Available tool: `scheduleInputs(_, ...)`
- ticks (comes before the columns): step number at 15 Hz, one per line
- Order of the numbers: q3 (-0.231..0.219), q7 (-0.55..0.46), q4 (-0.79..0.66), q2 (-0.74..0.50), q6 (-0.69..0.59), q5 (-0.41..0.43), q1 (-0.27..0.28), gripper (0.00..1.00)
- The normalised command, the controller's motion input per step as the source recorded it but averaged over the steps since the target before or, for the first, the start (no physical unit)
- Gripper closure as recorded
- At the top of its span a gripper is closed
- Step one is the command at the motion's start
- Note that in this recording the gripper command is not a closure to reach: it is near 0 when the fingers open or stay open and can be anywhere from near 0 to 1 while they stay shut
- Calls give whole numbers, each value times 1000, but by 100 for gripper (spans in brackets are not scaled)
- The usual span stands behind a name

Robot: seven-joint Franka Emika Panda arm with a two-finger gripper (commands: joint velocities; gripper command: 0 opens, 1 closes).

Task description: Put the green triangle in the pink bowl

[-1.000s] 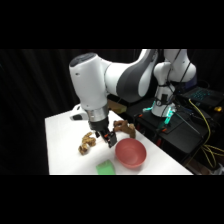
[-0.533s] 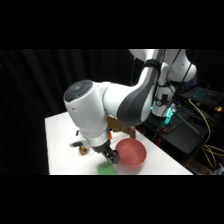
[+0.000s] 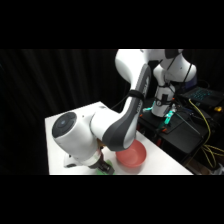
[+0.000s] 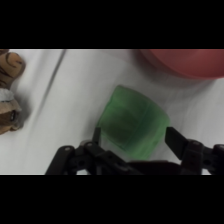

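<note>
Near tabletop's front edge: green triangle [image 4: 132, 123], flat on white table [image 4: 75, 90], just beside pink bowl [image 4: 187, 61]. Gripper [image 4: 134, 142] low over it, fingers apart, one either side w/ gaps, not yet clamped; prob. set to pinch. Brown figures [image 4: 10, 92] off to side.

In the wrist view the gripper [image 4: 132, 145] has its two fingers spread, one on each side of the green triangle [image 4: 132, 122], which fills the gap between them. At 1 o'clock the pink bowl [image 4: 187, 60] rims the frame, with a strip of bare white table [image 4: 80, 85] between it and the block. At 9 o'clock brown lumpy figures [image 4: 10, 92] crowd the edge; open table lies from 10 to 12 o'clock. In the side view the arm's bulk hides the table left of the bowl
</note>
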Motion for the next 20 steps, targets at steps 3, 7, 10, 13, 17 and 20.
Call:
scheduleInputs(3,70,-218,237,168,-228,23,-61,0)
scheduleInputs(7,66,-201,134,62,-168,7,-57,100)
scheduleInputs(10,33,-142,27,-32,-82,-25,-34,100)
scheduleInputs(13,19,-92,-135,-199,-44,-33,-30,100)
scheduleInputs(17,18,-22,-405,-504,23,-29,-29,100)
scheduleInputs(20,1,70,-605,-688,119,-64,8,100)
